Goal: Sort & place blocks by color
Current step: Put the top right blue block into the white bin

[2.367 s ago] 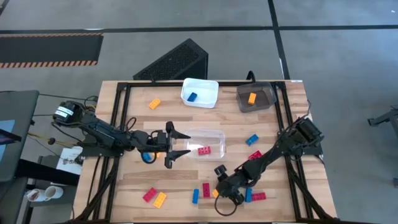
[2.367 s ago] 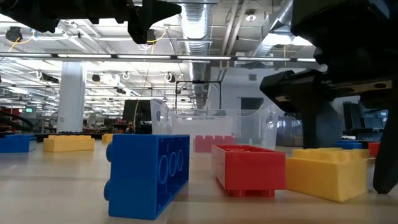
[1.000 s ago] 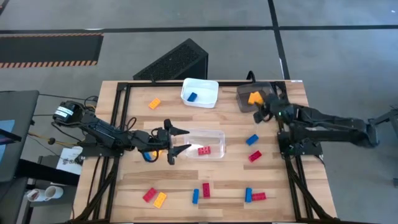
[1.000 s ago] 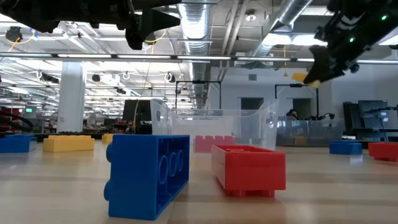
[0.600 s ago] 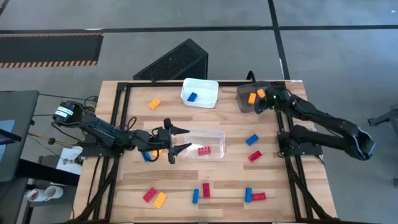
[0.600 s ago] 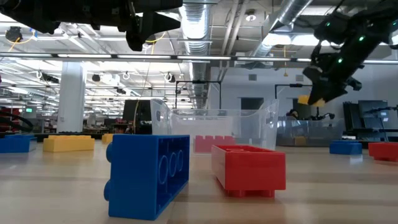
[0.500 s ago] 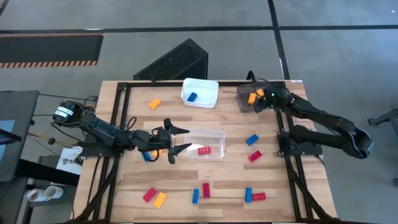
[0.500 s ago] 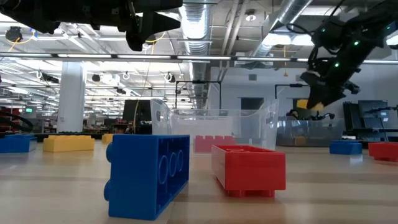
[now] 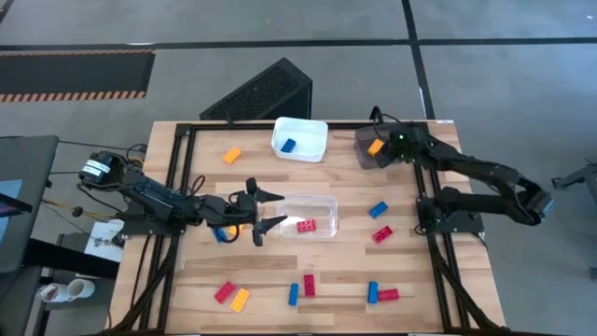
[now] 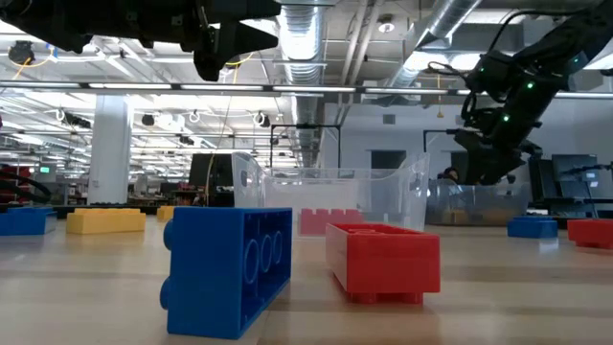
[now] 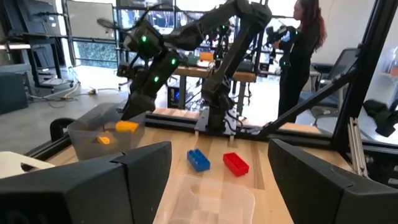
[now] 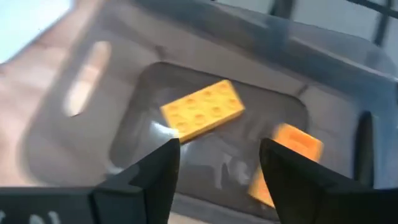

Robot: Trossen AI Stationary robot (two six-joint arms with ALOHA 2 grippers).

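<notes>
My right gripper [image 9: 389,148] [image 12: 217,180] hangs open over the grey bin [image 9: 403,149], pointing down into it. Two orange blocks lie in the bin: one flat [image 12: 202,111], one tilted [image 12: 292,155] just beyond one finger. In the left wrist view an orange block [image 11: 127,126] sits just below that gripper. My left gripper [image 9: 270,212] stands open and level at the left end of the clear bin [image 9: 317,207], which holds a red block [image 9: 306,226]. The white bin [image 9: 303,131] holds a blue block [image 9: 287,146].
Loose blocks lie on the table: orange [image 9: 231,156] at the far left, blue [image 9: 378,211] and red [image 9: 382,233] right of the clear bin, and several red, orange and blue ones along the near edge [image 9: 309,285]. A black frame [image 9: 177,187] borders the table.
My right gripper has carried an orange block toward the table's far edge, risen and tipped down over the grey bin, and let it go. The block now lies in the bin beside the other orange one. My left gripper has shifted and turned slightly.
</notes>
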